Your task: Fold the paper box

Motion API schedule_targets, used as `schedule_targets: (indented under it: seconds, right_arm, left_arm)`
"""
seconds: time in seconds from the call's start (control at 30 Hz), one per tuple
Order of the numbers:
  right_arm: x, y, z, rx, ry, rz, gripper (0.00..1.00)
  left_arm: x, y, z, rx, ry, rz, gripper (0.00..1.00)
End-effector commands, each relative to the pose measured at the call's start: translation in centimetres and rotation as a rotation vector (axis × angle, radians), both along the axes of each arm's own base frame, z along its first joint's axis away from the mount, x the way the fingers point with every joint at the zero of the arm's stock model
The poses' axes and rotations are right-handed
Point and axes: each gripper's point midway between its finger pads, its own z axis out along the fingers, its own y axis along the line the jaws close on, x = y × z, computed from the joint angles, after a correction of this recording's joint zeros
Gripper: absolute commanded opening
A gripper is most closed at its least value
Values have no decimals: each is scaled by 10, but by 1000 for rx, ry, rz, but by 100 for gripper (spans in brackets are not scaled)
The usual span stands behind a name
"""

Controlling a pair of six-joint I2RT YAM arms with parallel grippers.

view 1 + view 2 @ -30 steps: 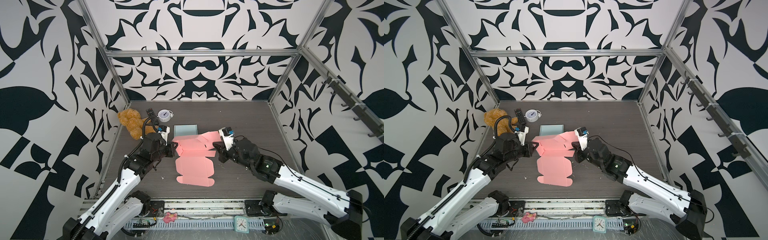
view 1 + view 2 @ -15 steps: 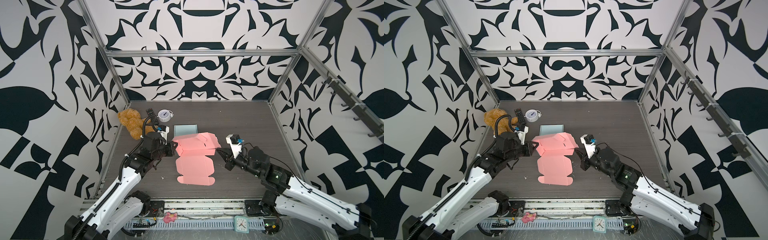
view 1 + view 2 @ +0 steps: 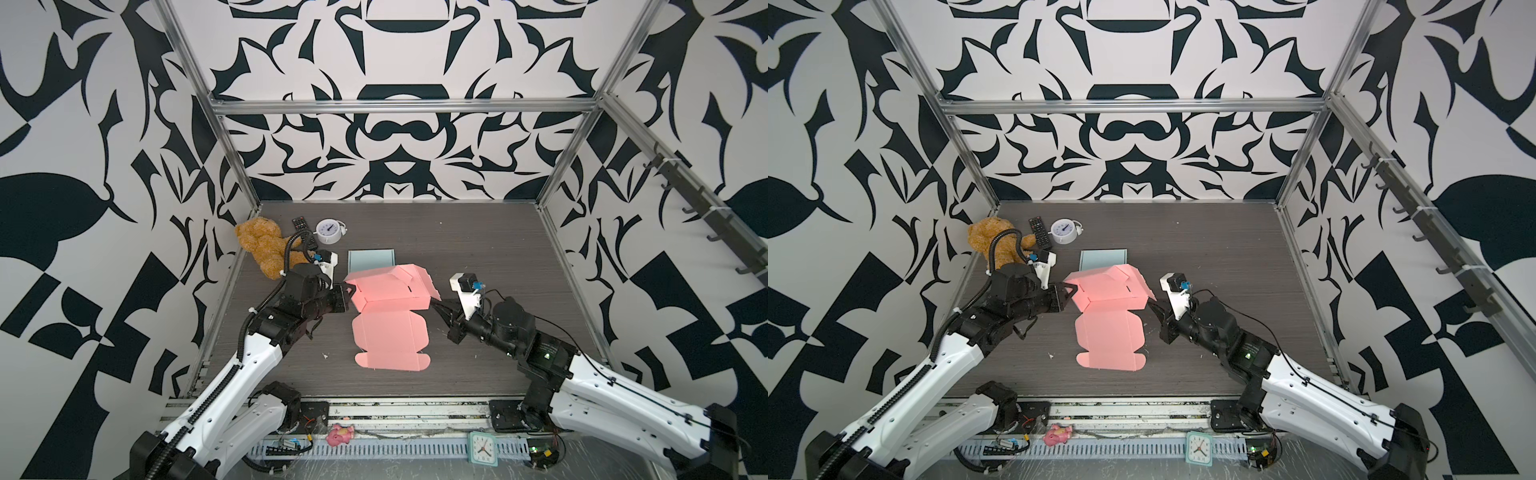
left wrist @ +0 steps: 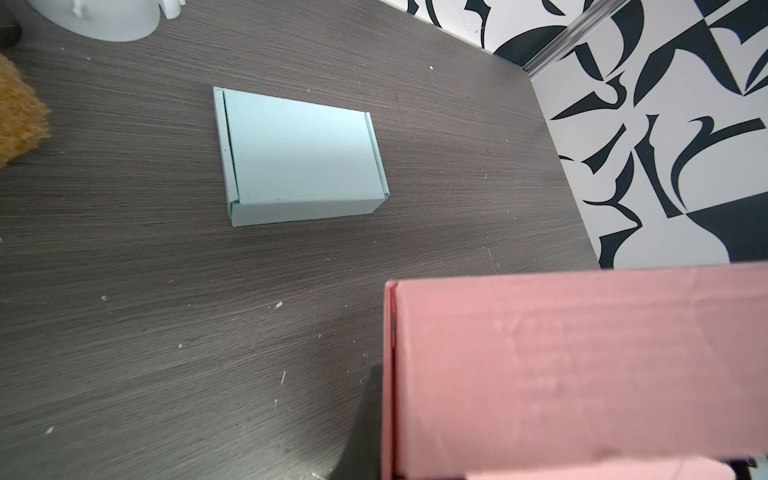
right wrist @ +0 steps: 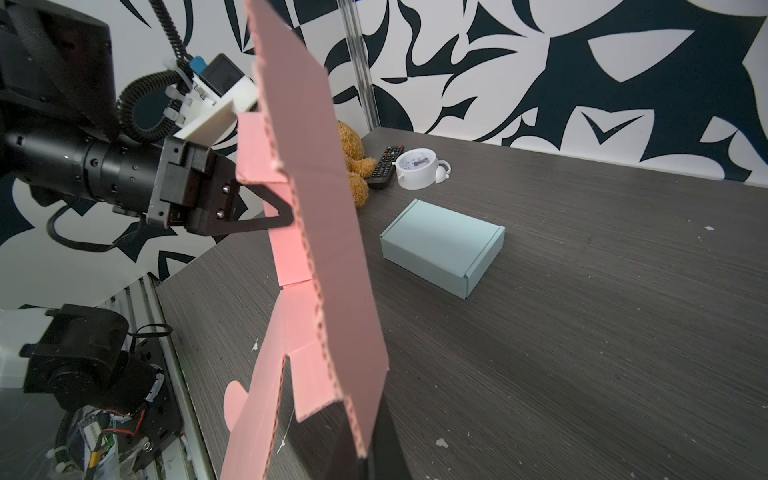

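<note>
The pink paper box (image 3: 390, 338) (image 3: 1109, 332) lies mid-table, its near half flat and its far half raised and partly folded (image 3: 390, 286). My left gripper (image 3: 347, 291) (image 3: 1069, 291) is shut on the raised half's left edge. In the right wrist view its fingers (image 5: 266, 218) pinch a pink side flap (image 5: 291, 249). In the left wrist view the pink panel (image 4: 582, 365) fills the near corner. My right gripper (image 3: 436, 309) (image 3: 1152, 309) is shut, its tips against the lower right corner of the raised flap (image 5: 361, 436).
A folded light blue box (image 3: 370, 259) (image 4: 299, 158) (image 5: 442, 245) sits just behind the pink one. A teddy bear (image 3: 262, 245), a remote (image 3: 301, 226) and a white alarm clock (image 3: 328, 230) crowd the back left. Patterned walls enclose the dark table (image 3: 478, 249).
My right gripper drew back to the right away from the box, then came in again to the raised flap's lower right corner. The left gripper kept its hold in place.
</note>
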Motion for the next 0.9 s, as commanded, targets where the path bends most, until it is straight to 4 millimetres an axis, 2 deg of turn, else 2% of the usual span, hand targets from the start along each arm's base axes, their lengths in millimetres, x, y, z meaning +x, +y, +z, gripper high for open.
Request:
schedule_targets:
  seconds: [0.0,0.2,0.6,0.87]
  right_arm:
    - [2,3,15,70,-26,2,0]
    - [2,10,14,77,-13,20,0]
    - [1,23,23,109,-16,59,0]
    - [-6,11,11,70,12,32,0]
  left_arm:
    - [2,-3,14,-34,-24,-4,6]
    - [3,-3,12,-37,-17,-4,6]
    - [6,-2,2,-15,-5,5,6]
    - [10,2,-4,-11,2,26,6]
